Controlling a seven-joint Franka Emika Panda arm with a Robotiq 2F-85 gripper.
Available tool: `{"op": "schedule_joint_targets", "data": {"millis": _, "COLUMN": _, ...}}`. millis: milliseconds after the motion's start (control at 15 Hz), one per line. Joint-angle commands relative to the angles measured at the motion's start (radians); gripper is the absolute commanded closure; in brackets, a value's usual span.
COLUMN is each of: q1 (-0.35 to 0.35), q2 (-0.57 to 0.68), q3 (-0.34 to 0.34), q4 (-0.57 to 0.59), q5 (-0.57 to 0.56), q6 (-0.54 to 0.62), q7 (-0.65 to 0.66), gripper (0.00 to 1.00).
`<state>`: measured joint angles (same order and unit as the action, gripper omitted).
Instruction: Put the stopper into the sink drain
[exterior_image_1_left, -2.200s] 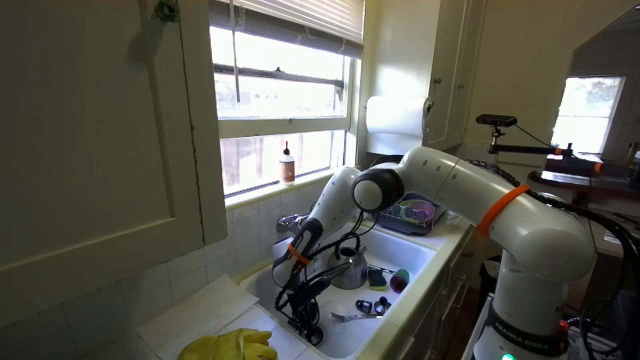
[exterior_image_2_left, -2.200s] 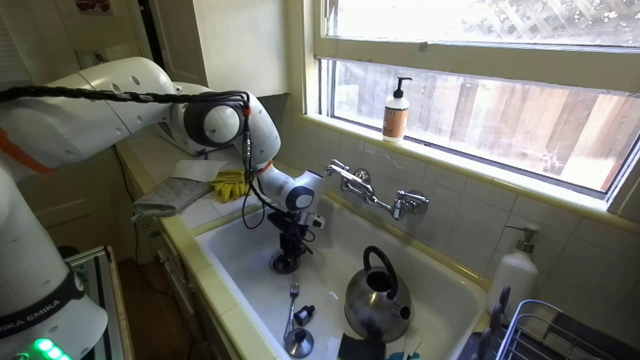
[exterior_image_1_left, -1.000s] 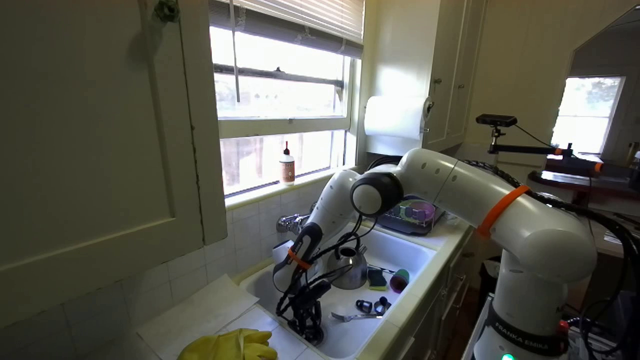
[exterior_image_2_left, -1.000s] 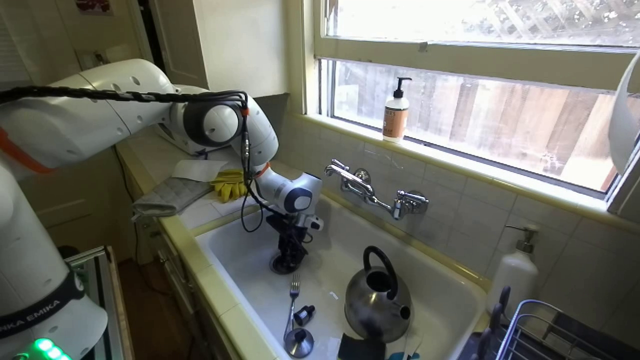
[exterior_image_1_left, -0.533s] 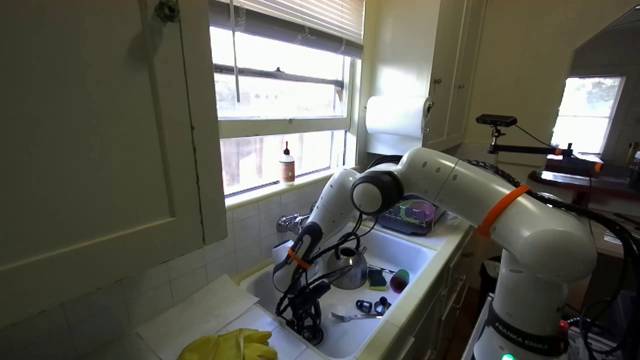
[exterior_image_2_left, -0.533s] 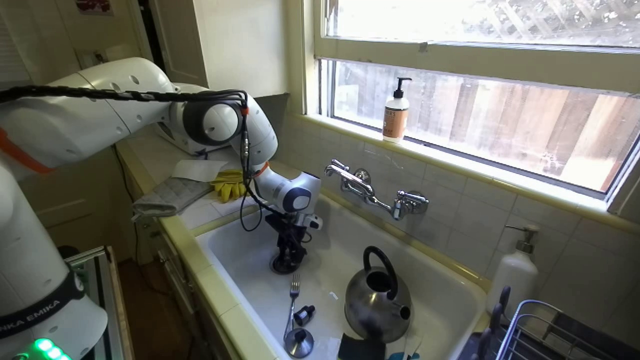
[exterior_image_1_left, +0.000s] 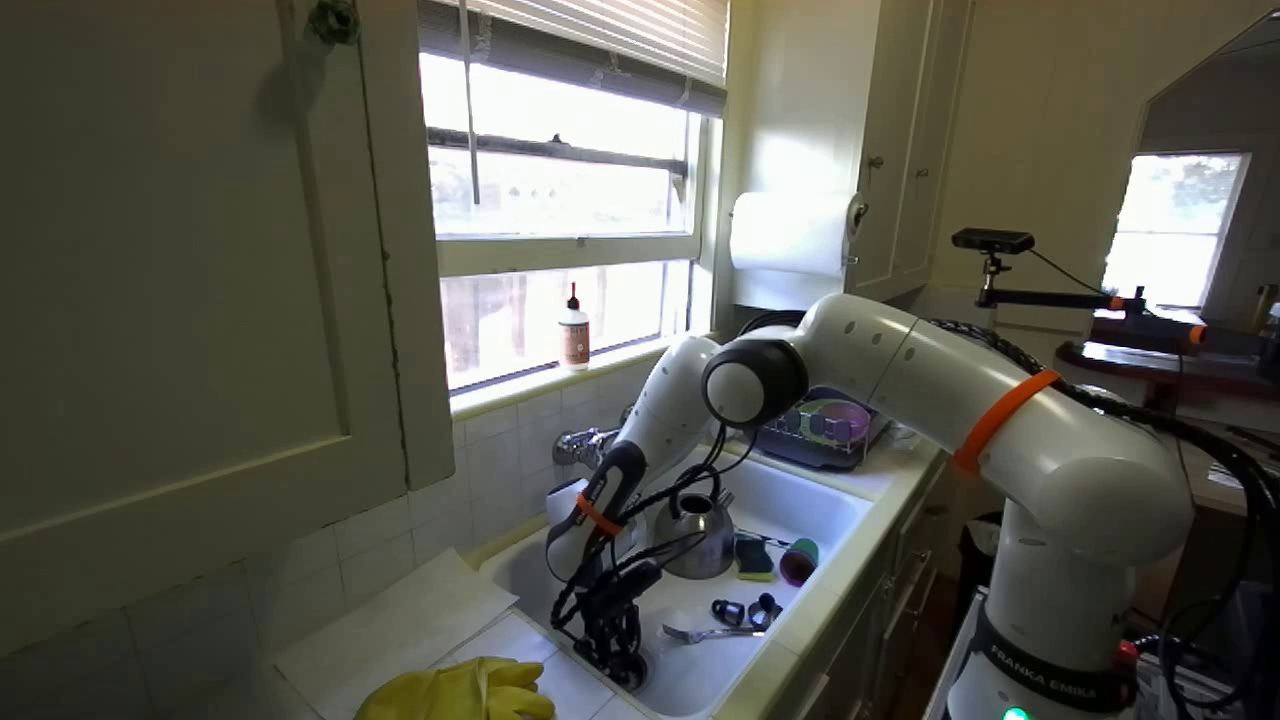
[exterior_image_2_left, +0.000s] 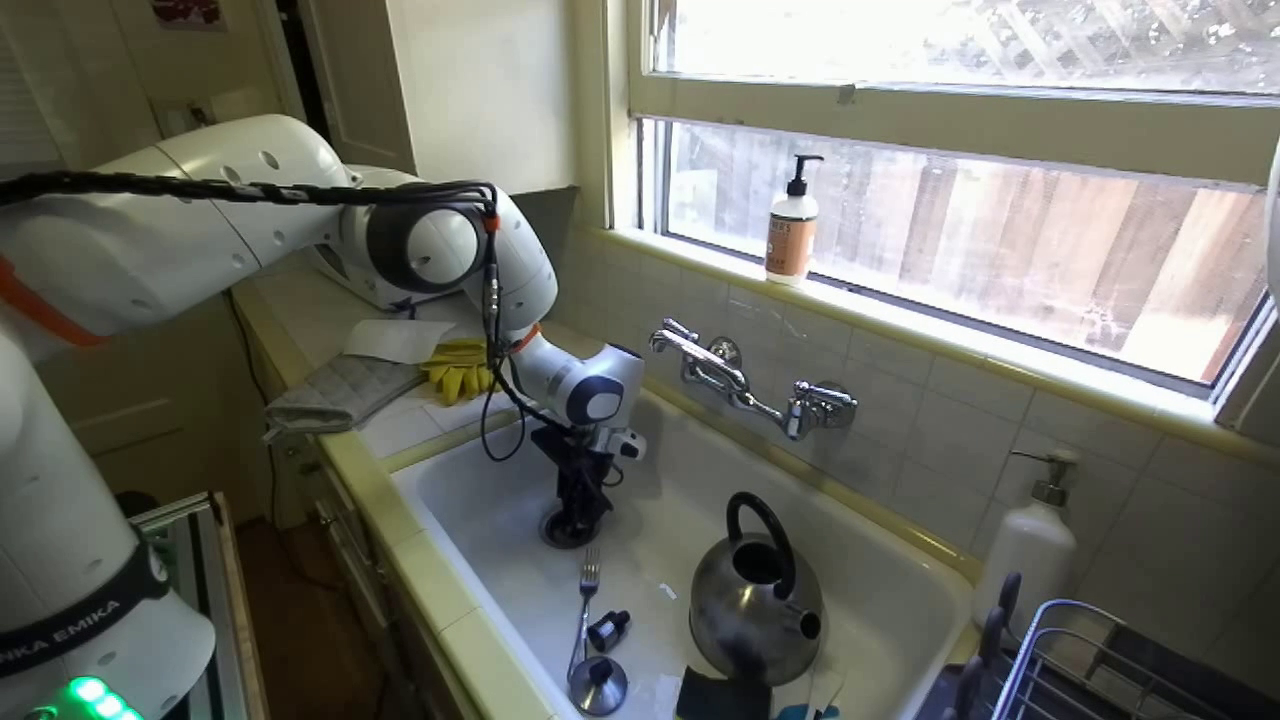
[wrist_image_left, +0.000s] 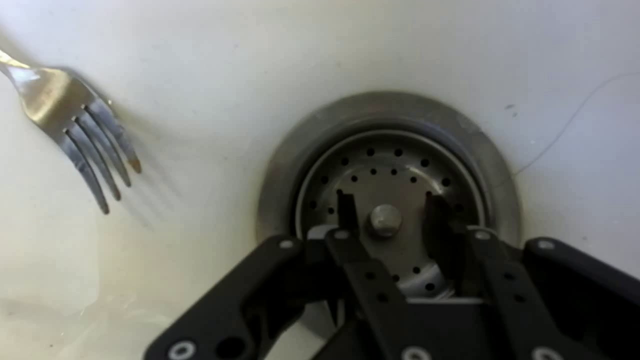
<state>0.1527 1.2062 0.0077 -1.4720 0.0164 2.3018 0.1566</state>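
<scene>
One arm's (exterior_image_1_left: 870, 352) slight shift, one stopper (wrist_image_left: 385, 218)

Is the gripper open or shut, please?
The gripper is open: in the wrist view, gaps separate its fingers from the stopper knob.

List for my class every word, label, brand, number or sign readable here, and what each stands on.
"FRANKA EMIKA": black band around the arm base.
"NKA EMIKA": the same band, cut off by the picture's edge.
Orange-labelled bottle: print too blurred to read.
Dark wrist cover: any lettering is too small to read.
Wrist view: no words.
</scene>
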Motion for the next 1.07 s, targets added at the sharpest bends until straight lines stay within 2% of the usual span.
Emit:
{"op": "schedule_joint_targets", "data": {"millis": 0, "q1": -0.015, "q2": -0.021, "q3": 0.014, "q4": -0.033, "q5": 0.014, "q6": 0.026, "q7": 0.001, "gripper": 0.47}}
{"op": "schedule_joint_targets", "data": {"millis": 67, "q1": -0.016, "q2": -0.024, "q3": 0.014, "q4": -0.035, "q5": 0.014, "q6": 0.028, "q7": 0.001, "gripper": 0.43}}
{"op": "schedule_joint_targets", "data": {"millis": 267, "q1": -0.018, "q2": -0.032, "q3": 0.017, "q4": -0.038, "q5": 0.014, "q6": 0.029, "q7": 0.000, "gripper": 0.43}}
{"op": "schedule_joint_targets", "data": {"millis": 467, "q1": -0.021, "q2": -0.041, "q3": 0.021, "q4": -0.043, "q5": 0.015, "q6": 0.028, "q7": -0.002, "gripper": 0.52}}
{"op": "schedule_joint_targets", "data": {"millis": 667, "q1": -0.026, "q2": -0.051, "q3": 0.027, "q4": -0.050, "q5": 0.018, "q6": 0.027, "q7": -0.005, "gripper": 0.56}}
{"op": "schedule_joint_targets", "data": {"millis": 733, "q1": -0.026, "q2": -0.054, "q3": 0.028, "q4": -0.052, "q5": 0.018, "q6": 0.028, "q7": -0.005, "gripper": 0.61}}
{"op": "schedule_joint_targets", "data": {"millis": 933, "q1": -0.032, "q2": -0.076, "q3": 0.036, "q4": -0.075, "q5": 0.021, "q6": 0.035, "q7": -0.011, "gripper": 0.59}}
{"op": "schedule_joint_targets", "data": {"millis": 1000, "q1": -0.033, "q2": -0.089, "q3": 0.038, "q4": -0.090, "q5": 0.022, "q6": 0.041, "q7": -0.012, "gripper": 0.52}}
